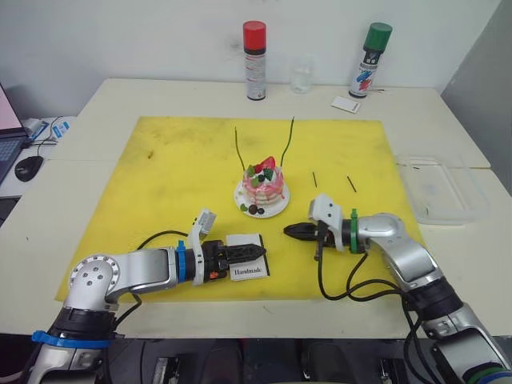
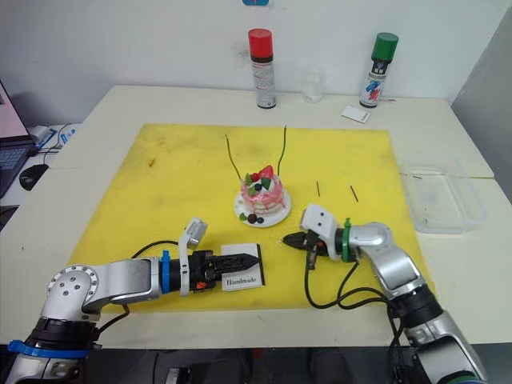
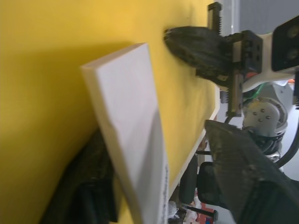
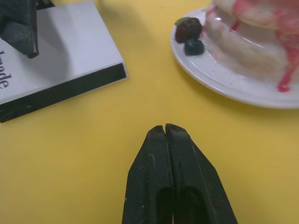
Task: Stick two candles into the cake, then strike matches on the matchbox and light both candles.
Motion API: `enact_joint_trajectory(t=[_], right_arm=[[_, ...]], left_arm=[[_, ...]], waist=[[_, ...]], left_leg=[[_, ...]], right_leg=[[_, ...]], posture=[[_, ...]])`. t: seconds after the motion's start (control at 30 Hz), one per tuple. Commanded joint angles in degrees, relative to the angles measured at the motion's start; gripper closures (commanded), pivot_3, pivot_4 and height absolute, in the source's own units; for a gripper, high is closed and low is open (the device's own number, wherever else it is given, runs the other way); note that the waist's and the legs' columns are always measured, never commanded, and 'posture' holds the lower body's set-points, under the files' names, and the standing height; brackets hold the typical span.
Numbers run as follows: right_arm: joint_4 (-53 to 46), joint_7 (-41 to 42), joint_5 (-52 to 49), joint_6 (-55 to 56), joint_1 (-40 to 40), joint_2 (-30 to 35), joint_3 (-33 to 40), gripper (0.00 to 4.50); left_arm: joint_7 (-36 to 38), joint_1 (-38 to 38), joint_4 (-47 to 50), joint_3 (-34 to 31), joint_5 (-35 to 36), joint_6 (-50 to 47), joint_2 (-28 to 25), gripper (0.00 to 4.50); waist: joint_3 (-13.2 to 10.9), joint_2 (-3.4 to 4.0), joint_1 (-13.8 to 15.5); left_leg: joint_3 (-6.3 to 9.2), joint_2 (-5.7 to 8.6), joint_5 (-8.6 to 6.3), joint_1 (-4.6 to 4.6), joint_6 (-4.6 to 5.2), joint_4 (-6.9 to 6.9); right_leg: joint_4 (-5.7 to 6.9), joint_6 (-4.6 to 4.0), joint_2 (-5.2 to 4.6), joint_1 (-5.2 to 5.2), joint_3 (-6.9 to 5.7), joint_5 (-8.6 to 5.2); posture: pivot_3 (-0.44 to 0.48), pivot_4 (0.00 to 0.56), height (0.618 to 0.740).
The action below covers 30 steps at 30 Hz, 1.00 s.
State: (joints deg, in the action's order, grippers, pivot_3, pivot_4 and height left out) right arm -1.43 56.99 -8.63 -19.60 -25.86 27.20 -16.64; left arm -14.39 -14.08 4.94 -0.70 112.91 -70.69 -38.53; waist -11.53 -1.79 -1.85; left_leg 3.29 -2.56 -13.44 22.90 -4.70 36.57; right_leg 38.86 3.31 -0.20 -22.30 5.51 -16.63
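The pink-and-white cake (image 1: 262,186) sits on its small white plate (image 1: 276,210) in the middle of the yellow mat. Two thin green candles (image 1: 238,149) (image 1: 290,141) stand upright in it, neither showing a flame. Two short dark matches (image 1: 314,179) (image 1: 351,184) lie on the mat to the right of the cake. In front of the cake lies the white matchbox (image 1: 250,272). My left gripper (image 1: 258,252) is open, its fingers (image 3: 252,182) straddling the box. My right gripper (image 1: 290,231) is shut and empty, low over the mat just right of the matchbox.
A red-capped spray can (image 1: 254,60), a clear glass (image 1: 302,74), a green-capped can (image 1: 370,60) and a small white card (image 1: 346,104) stand at the back of the table. A clear plastic container (image 1: 436,188) sits right of the mat. A mouse (image 1: 28,166) lies far left.
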Motion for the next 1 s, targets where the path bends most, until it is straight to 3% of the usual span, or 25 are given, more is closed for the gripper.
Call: enact_joint_trajectory(t=[0.03,0.23,0.43,0.57,0.73,0.87,1.0], right_arm=[[-5.3,0.6,-1.9,-1.4,1.5,1.5,1.6,4.5],[-9.7,-0.1,-4.8,-5.8,1.8,3.7,4.9,4.5],[-11.3,-3.5,-6.8,-10.2,0.4,3.3,8.1,4.5],[-11.9,-11.4,-5.8,-12.1,0.8,0.4,10.6,4.5],[-12.0,-15.8,-4.6,-11.2,2.0,-0.4,11.2,4.5],[-10.6,-21.0,-2.1,-9.5,1.7,-1.8,11.9,4.5],[-10.3,-25.4,-1.4,-8.9,1.3,-4.3,13.2,3.58]], left_arm=[[-0.5,1.5,1.7,2.3,0.1,-1.3,0.2,2.82],[2.0,1.6,5.2,1.1,0.1,0.3,2.1,4.48],[6.3,3.0,9.2,-1.0,0.1,2.8,3.8,4.48],[9.7,5.1,13.6,-0.6,0.1,4.0,-0.3,4.48],[9.7,8.1,18.0,-0.8,0.1,8.8,-1.8,4.48],[11.3,8.4,21.9,-2.5,0.1,10.9,-6.4,4.48],[12.2,8.7,26.1,-5.8,0.1,15.2,-9.3,4.5]], waist=[[0.0,0.0,0.0],[0.0,0.0,0.1],[0.0,0.0,0.0],[0.0,0.0,0.0],[0.0,0.0,0.0],[0.0,0.0,0.0],[0.0,0.01,0.0]], left_leg=[[0.0,0.0,0.0,0.01,0.0,-0.04],[-0.01,0.01,0.0,0.02,-0.01,-0.07],[-0.01,0.01,0.0,0.02,-0.01,-0.05],[0.01,-0.02,0.0,0.01,-0.01,-0.06],[-0.05,-0.03,0.0,0.03,-0.01,-0.09],[-0.04,-0.03,0.0,0.05,-0.01,-0.09],[-0.08,-0.05,0.0,0.04,-0.01,-0.09]], right_leg=[[0.0,-0.01,0.0,-0.02,0.0,0.0],[-0.03,0.0,-0.02,-0.01,0.0,0.0],[-0.02,-0.01,-0.01,-0.02,0.01,0.0],[0.01,-0.01,0.03,-0.03,0.01,0.0],[-0.05,-0.02,0.01,-0.06,0.05,-0.02],[-0.03,-0.04,0.02,-0.08,0.04,-0.03],[-0.03,-0.04,0.03,-0.1,0.07,-0.03]], posture=[[0.0,0.15,0.74],[0.0,0.15,0.74],[0.0,0.15,0.74],[0.0,0.15,0.74],[0.0,0.15,0.74],[0.0,0.15,0.74],[0.0,0.15,0.74]])
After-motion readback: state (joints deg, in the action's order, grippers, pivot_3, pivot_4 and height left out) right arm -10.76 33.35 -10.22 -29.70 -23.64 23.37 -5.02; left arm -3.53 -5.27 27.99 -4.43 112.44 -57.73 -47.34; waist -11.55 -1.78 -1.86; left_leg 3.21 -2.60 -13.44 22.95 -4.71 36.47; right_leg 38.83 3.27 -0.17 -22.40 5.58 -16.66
